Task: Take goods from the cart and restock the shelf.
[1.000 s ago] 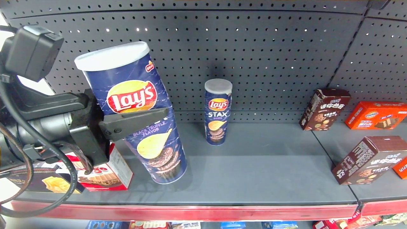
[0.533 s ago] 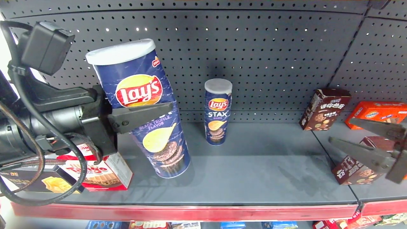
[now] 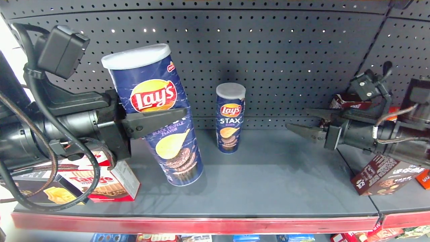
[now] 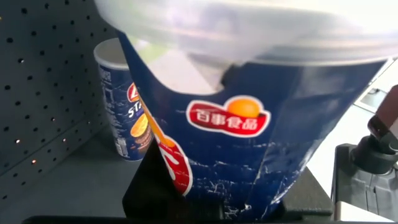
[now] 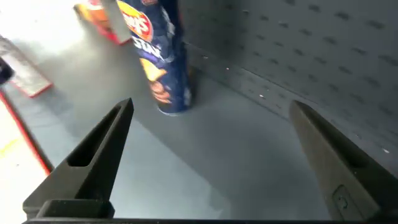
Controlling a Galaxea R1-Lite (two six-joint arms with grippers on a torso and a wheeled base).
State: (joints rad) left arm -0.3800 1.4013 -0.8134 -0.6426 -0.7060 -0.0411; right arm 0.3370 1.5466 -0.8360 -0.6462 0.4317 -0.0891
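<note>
**Tilted chips can held over the shelf's left half**

The left gripper (image 3: 168,116) clamps a tall blue chips can (image 3: 147,77). Its lid leans toward the left edge of the shelf (image 3: 268,181) and its base is down at the board, contact unclear. A second, upright chips can (image 3: 230,119) stands at the back edge. The right gripper (image 3: 299,119) hangs spread wide over the right side.

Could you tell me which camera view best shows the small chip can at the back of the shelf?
The head view: the small chip can shows whole, lid to base, upright by the pegboard. The left wrist view shows part of it behind the held can. The right wrist view cuts off its top.
</note>
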